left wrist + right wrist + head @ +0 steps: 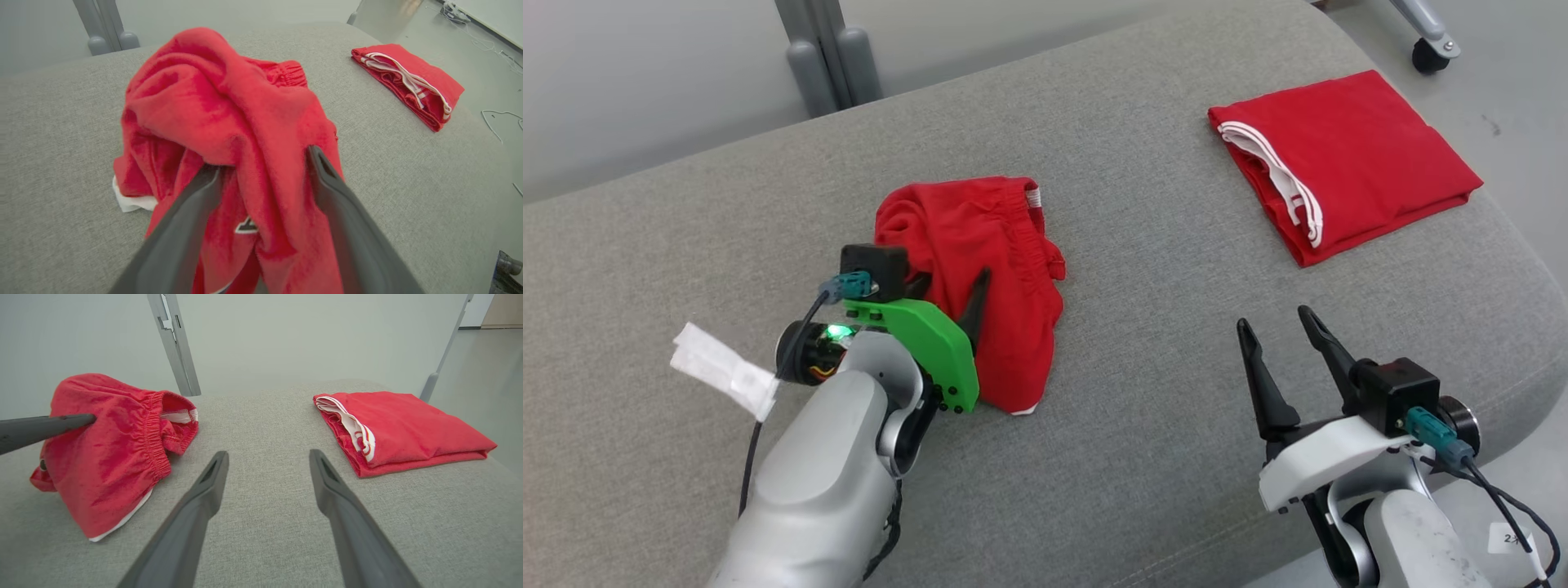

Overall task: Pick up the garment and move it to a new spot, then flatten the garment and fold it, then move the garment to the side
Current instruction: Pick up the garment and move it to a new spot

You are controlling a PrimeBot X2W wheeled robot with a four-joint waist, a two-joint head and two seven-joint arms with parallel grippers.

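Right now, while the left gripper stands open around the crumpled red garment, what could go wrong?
1. Cloth is bunched between the fingers of the left gripper; on pulling back, a finger may snag a fold and drag the crumpled garment.
2. It lies in a heap with a white edge showing beneath, so flattening may trap creases.
3. The folded garment lies on the same cushion; wide spreading could disturb it.

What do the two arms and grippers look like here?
Both arms are silver-grey with two long dark tapered fingers, a black camera box and a teal plug on a black cable. The left gripper has a green bracket and a white tag; the right gripper has a white bracket.
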